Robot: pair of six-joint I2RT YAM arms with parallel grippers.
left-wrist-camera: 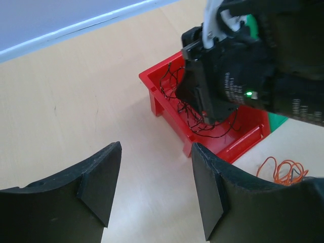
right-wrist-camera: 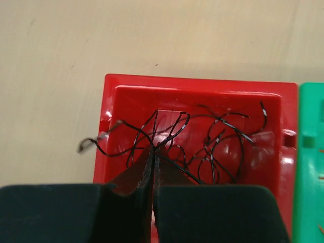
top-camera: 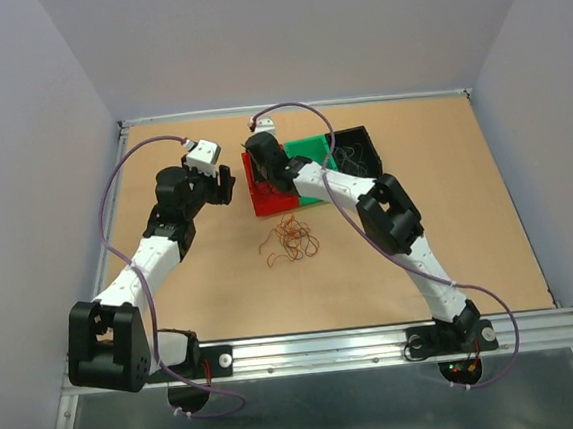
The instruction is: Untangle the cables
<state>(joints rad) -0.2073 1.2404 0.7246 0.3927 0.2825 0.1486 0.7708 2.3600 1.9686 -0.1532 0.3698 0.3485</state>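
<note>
Top external view shows you the loose orange and brown cables (top-camera: 289,242) lying on the tan surface (top-camera: 175,315), in the open between the two arms and just in front of the red bin (top-camera: 266,204). The green bin (top-camera: 311,152) sits against the red bin's right side, and the black bin (top-camera: 358,133) is beyond that, with thin dark squiggles inside it.

Your right gripper (right-wrist-camera: 153,149) is over the red bin, near its back left corner. In the right wrist view its jaws are pressed fully together. The black cables (right-wrist-camera: 217,136) curl across the bin floor, and several strands converge right at the fingertips and look pinched there. One strand runs out over the bin's left rim, and its pale end is above the surface.

Your left gripper (left-wrist-camera: 157,147) is left of the red bin and well apart from it. Its jaws are spread wide and only bare surface shows between them. From the left wrist view you can see the right arm's wrist over the red bin, and part of the orange cables at the lower right, near the bin's front corner.
</note>
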